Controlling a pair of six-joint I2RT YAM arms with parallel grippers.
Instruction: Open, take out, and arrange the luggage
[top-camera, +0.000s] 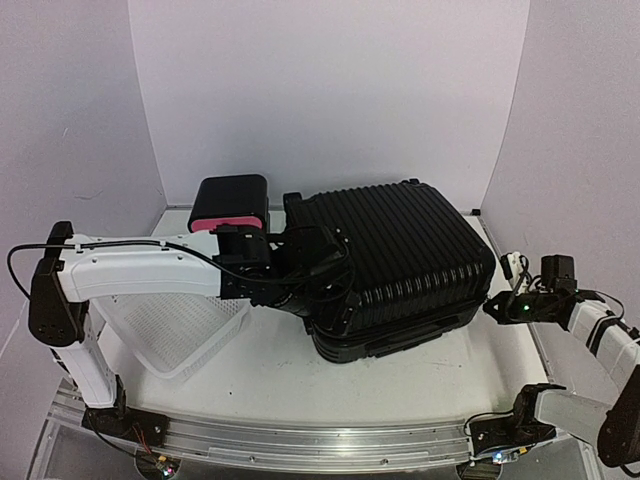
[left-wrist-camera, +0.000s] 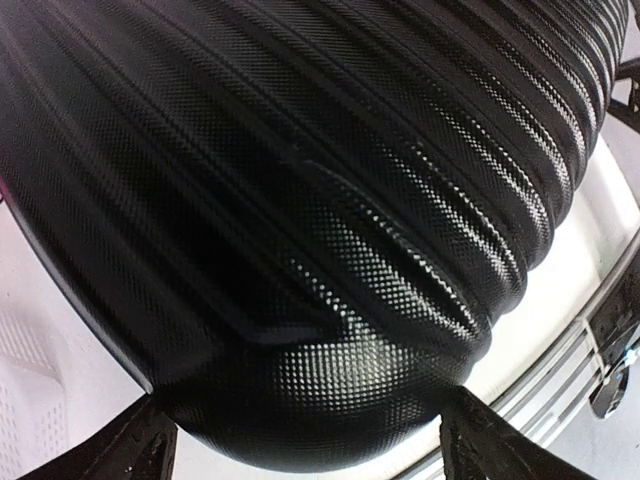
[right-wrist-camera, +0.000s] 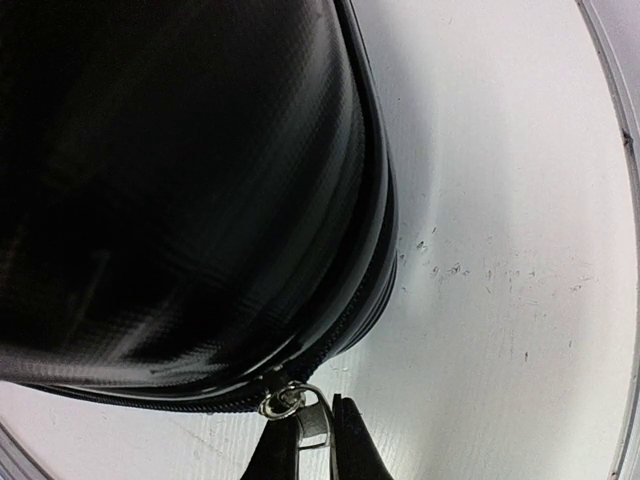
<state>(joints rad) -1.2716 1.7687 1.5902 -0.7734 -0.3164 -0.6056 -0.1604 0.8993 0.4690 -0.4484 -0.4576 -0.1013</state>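
A robot lab: white booth walls (top-camera: 330, 90), aluminium rail (top-camera: 320, 443).

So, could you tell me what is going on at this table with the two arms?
Both arms are working on the black luggage, which lies flat and still zipped shut on the table. The right fingers are pinched on its zipper pull at the near right corner, so unzipping looks like the step in hand. The left fingers are spread wide on either side of the near left rounded corner, apparently to steady it.
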